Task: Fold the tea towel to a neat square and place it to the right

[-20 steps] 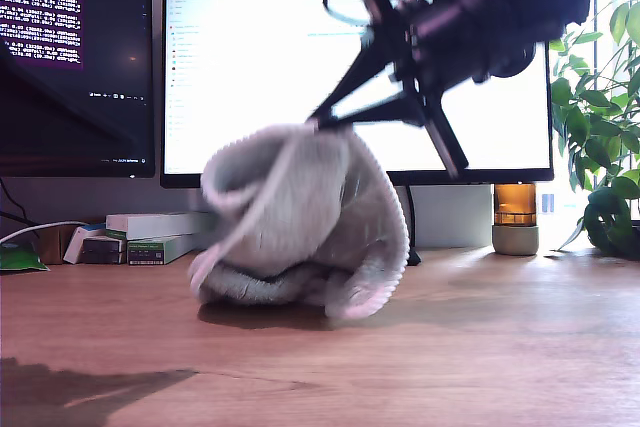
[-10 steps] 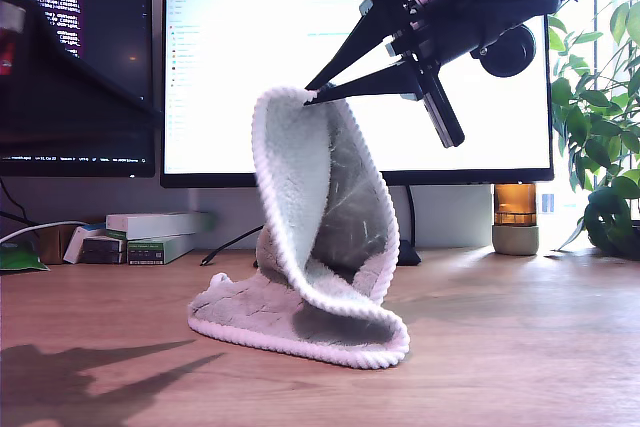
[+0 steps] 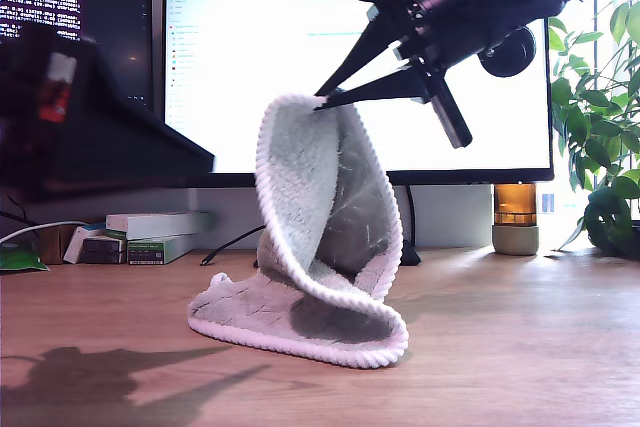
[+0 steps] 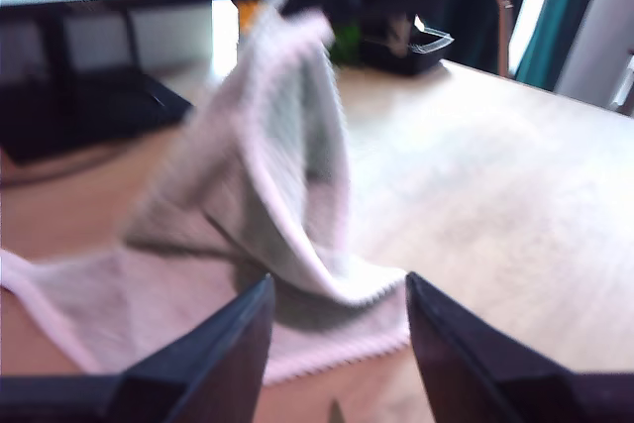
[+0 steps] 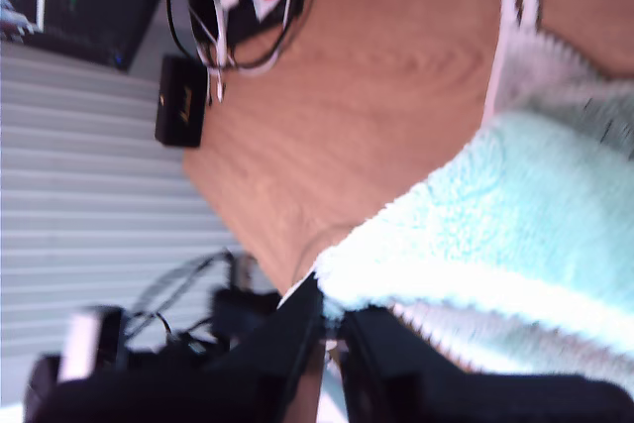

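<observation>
My second gripper (image 3: pixel 322 104) pinches the corded edge of the tea towel (image 3: pixel 315 247), lifting one corner above the desk (image 3: pixel 500 347) while the rest sags in soft, limp folds. My first gripper (image 4: pixel 337 319) hovers with jaws apart, empty. Corners look the surest holds.

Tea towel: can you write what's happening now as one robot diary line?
my second gripper: shut on tea towel edge, lifted | lower part on desk | my first gripper: jaws open, empty
</observation>
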`<state>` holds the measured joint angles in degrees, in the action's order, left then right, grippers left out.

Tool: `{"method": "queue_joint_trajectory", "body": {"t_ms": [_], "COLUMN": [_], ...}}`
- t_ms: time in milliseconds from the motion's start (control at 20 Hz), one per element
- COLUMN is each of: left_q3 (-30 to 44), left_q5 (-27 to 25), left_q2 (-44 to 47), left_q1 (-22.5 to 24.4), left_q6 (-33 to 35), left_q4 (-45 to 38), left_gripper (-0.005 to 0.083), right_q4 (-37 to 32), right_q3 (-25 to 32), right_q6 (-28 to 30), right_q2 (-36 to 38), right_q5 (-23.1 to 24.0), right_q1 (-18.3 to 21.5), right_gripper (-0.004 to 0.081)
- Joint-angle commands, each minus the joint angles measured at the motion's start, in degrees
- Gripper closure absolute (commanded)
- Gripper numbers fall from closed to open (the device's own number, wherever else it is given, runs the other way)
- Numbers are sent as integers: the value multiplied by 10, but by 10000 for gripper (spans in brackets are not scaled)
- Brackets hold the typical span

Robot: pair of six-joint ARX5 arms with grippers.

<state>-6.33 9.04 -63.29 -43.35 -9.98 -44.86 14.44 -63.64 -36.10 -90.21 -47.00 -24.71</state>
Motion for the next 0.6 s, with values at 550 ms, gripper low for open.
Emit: {"method": "queue_joint_trajectory", "body": {"t_ms": [550], "left_q3": [-91], "left_q5": [-70], "left_q2": [-238], "left_q1": [-67], "left_q6": [-101], "left_q4": [-130], "left_gripper": [341], "right_q4": [-14], "right_q3": [-11], "right_q6": [15], "right_q2": [2], "right_q5": [10], "right_q1": [8], "right_gripper": [780]}}
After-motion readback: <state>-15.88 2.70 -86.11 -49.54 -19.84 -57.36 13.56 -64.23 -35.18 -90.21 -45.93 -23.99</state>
